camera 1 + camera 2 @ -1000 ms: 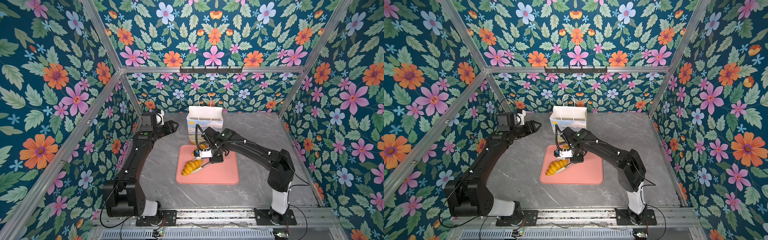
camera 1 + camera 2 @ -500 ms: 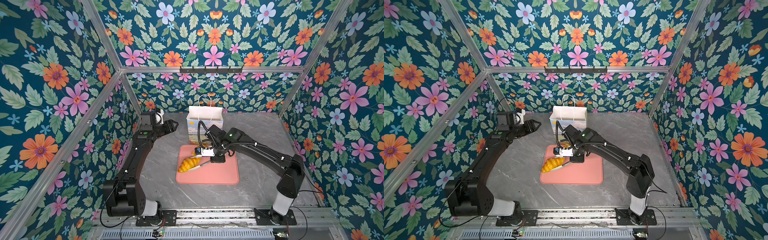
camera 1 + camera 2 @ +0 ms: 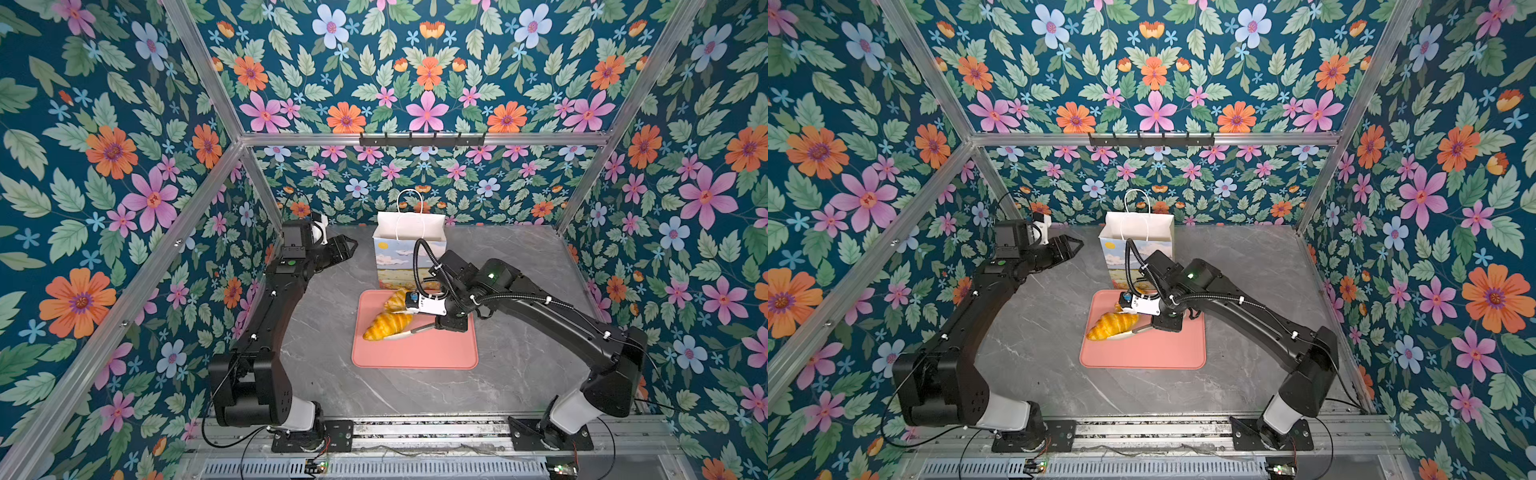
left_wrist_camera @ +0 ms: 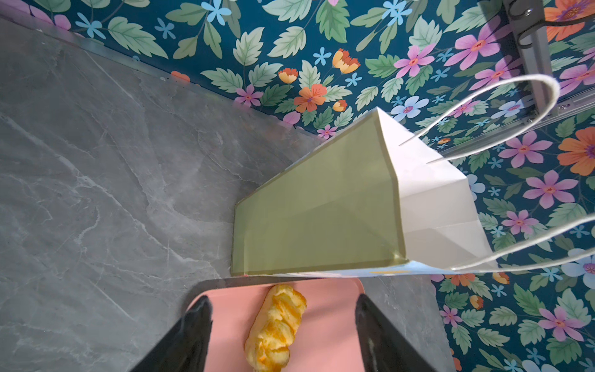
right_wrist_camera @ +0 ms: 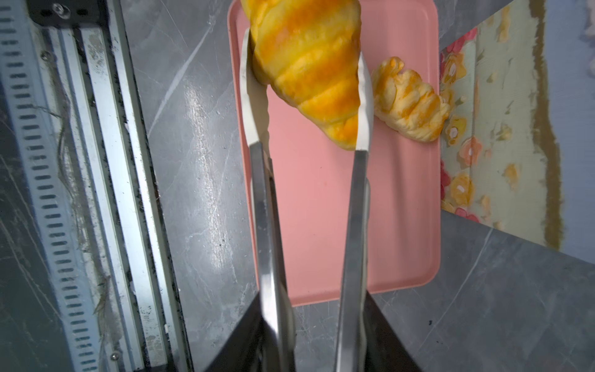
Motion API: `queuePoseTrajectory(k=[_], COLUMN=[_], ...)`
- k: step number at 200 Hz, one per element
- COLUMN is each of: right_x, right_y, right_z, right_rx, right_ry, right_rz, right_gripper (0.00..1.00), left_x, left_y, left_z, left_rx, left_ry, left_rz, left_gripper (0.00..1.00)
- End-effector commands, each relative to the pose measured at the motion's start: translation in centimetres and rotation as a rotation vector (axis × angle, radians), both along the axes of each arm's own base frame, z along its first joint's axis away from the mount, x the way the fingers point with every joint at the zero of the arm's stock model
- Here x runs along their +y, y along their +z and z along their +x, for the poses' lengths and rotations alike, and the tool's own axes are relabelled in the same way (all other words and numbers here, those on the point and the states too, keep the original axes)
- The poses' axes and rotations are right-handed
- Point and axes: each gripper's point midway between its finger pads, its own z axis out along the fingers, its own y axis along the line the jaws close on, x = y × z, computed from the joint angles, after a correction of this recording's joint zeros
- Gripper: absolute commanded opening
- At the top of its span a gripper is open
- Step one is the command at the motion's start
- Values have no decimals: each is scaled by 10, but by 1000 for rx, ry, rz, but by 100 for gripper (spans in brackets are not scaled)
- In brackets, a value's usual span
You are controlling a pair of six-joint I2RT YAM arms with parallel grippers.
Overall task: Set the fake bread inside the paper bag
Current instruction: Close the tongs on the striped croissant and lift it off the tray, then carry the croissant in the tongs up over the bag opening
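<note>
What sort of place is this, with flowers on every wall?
Probably a robot practice booth, not a bakery: two robot arms bolted to a metal rail, flower-print panels boxing in a grey table, and toy bread on a pink tray beside a paper bag.

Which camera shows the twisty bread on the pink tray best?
The left wrist view: the twisty bread lies uncovered, almost whole, on the pink tray. The right wrist view hides one end behind the tongs. Both top views show it small, partly hidden by the right arm.
</note>
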Motion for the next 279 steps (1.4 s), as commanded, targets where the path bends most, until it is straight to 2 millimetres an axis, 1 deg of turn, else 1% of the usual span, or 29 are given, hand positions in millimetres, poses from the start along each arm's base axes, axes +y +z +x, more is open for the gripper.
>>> queuePoseTrajectory(k=[1,28,67,92,111,136,170,184,206,228,240,249,279], right_x=[-8,-25,-43,-61,-73,-91,-121,-127,-138,-159,-167,-169,-168], right_y=[4,5,8,3,3,2,-4,-3,11,20,28,35,48], right_z=[-17,-28,-45,-51,-54,-53,-39,-35,-24,-4,11,19,37], right_rx=[62,71,95,105,112,119,113,85,30,-32,-78,-84,-91], right_ry=[-48,-98,-164,-228,-270,-334,-457,-464,-500,-587,-639,-669,-693], right_rz=[22,14,42,9,5,-18,-84,-95,-53,-58,-62,-38,-1], right_gripper=[42,41,41,41,41,40,41,40,40,40,40,40,40], left_x=[-4,-6,-8,-9,-10,-12,-14,-15,-17,-18,-18,-18,-18], left_y=[12,12,15,16,15,13,13,12,14,17,17,17,15], left_z=[4,8,11,11,12,12,13,13,13,12,12,12,11], left_rx=[-33,-32,-35,-39,-36,-32,-31,-29,-33,-38,-39,-38,-32], left_ry=[-5,-12,-23,-25,-27,-34,-43,-46,-56,-61,-60,-61,-62], left_rz=[-31,-45,-58,-59,-65,-74,-79,-79,-83,-84,-85,-86,-86], left_gripper=[71,71,71,71,71,71,71,70,70,70,70,70,70])
